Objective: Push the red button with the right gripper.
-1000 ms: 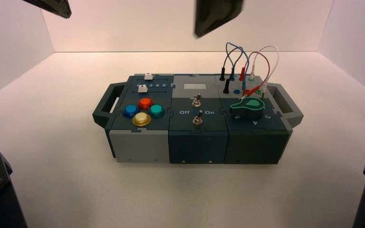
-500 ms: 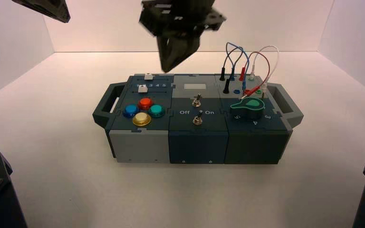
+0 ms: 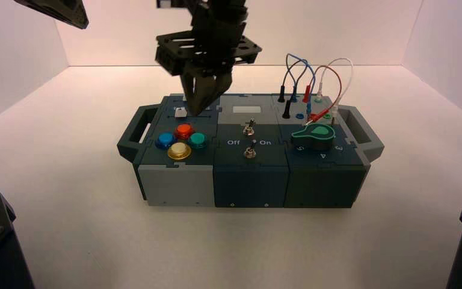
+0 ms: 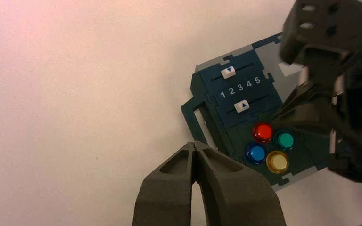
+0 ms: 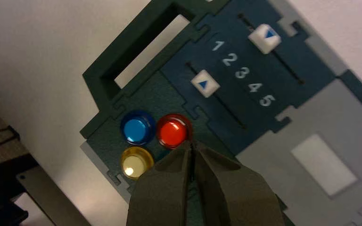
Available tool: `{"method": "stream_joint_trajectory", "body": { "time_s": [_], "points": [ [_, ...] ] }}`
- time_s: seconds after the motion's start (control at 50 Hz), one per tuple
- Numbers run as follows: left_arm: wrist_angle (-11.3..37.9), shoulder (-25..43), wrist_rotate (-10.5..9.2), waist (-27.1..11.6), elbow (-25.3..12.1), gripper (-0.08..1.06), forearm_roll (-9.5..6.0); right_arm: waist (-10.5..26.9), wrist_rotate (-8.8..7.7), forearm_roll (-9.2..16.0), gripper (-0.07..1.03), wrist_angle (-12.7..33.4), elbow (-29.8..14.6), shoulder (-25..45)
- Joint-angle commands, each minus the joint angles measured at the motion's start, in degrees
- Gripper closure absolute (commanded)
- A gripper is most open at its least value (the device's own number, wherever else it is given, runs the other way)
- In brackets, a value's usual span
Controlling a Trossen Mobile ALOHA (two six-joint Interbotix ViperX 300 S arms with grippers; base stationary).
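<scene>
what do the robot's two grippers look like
The right gripper and left gripper look alike: black to dark grey, each with two flat-sided fingers tapering to a wedge tip. Above the right one's fingers, the high view shows a wide black plate with cut-out slots. No lettering shows on either one's fingers.

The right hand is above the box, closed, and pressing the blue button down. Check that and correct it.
Wrong: the right hand isn't pressing the blue button. The high view shows it above the box, clear of that button. It is closed, as stated.
</scene>
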Motion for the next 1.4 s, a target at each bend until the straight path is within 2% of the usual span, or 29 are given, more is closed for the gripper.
{"method": "stream_joint_trajectory", "body": {
  "time_s": [0.02,0.74,1.0,1.22,1.4],
  "points": [
    [-0.44,-0.26,0.26,-0.09,-0.7,1.01,0.18,0.88,-0.09,0.26,0.99,0.44,-2.46,0.26],
    [-0.35,0.0,0.26,-0.09,-0.62,1.01,0.18,0.97,-0.26,0.7,0.99,1.23,-3.96,2.81],
    [-0.35,0.09,0.26,0.0,-0.7,1.01,0.26,1.93,-0.26,1.85,0.99,1.05,-3.52,5.27],
    [-0.35,0.18,0.26,0.09,-0.7,1.01,0.53,2.2,-0.26,1.76,0.99,1.14,-3.43,3.69],
    [-0.79,0.18,0.26,0.62,-0.62,1.01,0.79,2.29,-0.26,0.7,0.99,3.34,-3.96,0.35]
  ]
}}
